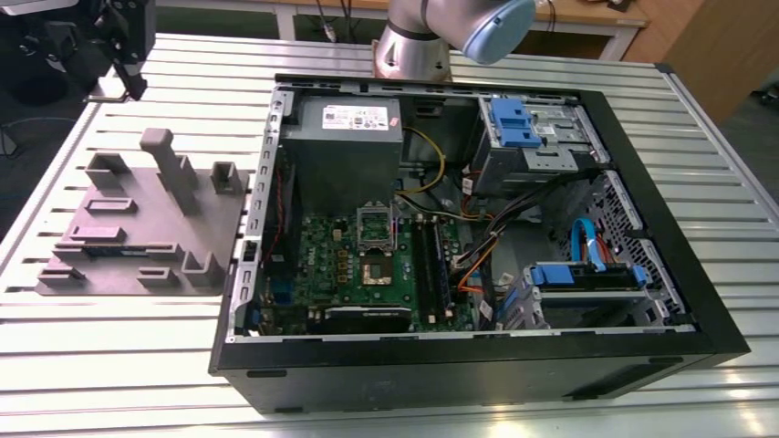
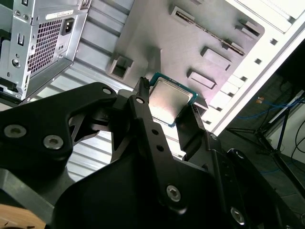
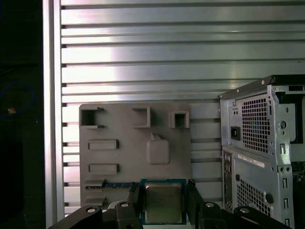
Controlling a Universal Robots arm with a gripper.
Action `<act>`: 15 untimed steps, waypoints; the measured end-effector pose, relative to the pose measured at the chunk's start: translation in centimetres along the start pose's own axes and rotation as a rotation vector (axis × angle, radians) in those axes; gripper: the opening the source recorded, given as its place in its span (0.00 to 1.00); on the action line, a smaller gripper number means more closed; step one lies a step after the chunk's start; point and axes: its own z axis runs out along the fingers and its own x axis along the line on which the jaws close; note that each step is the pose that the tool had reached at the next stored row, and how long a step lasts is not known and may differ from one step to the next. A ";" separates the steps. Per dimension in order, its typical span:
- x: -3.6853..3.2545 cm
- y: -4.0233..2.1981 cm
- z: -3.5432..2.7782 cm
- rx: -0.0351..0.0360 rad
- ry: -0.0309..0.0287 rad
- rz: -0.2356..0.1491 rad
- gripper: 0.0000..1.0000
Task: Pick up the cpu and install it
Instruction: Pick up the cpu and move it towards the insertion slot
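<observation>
Holding the cpu (image 3: 162, 199) in the pincer (image 3: 163, 212), with the black fingers (image 3: 135, 200) closed against two opposite edges of the chip and its shiny metal top turned toward the cameras in both wrist views. Appears raised clear of the grey holder plate (image 3: 119, 157), judging by how large the chip looks against the plate's slots and blocks behind it; cannot tell how far above. Hangs outside the computer case (image 1: 487, 360), off its vented rear panel, over the plate that lies on the desk (image 1: 122, 365) just beside the case on the exterior view's left. Reads as the pick-up done and the install not yet made: inside the case, on the green motherboard (image 1: 323, 260) near the power supply (image 1: 347, 146), shows a socket (image 1: 376, 266) that looks empty, with its silver bracket (image 1: 375, 222) stood upright. Would call, as a judgement, for a level carry over the case wall, a square line-up of chip to socket, and a flat, gentle set-down with no dragging, minding the upright bracket and the cables (image 1: 481, 260) lying near the socket inside the case. Risks a tilt or a slip, given so thin a hold on the edges alone.
</observation>
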 end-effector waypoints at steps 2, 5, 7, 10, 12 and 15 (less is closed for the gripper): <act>-0.04 0.00 0.00 -0.0001 0.0000 0.000 0.47; -0.17 0.01 0.00 0.0000 0.0000 0.000 0.47; -0.33 0.01 0.00 0.0000 0.0000 0.000 0.47; -0.84 0.04 0.01 0.0000 0.0000 0.000 0.47; -1.31 0.06 0.02 0.0000 0.0000 0.000 0.47; -2.15 0.09 0.04 0.0000 -0.0001 0.000 0.47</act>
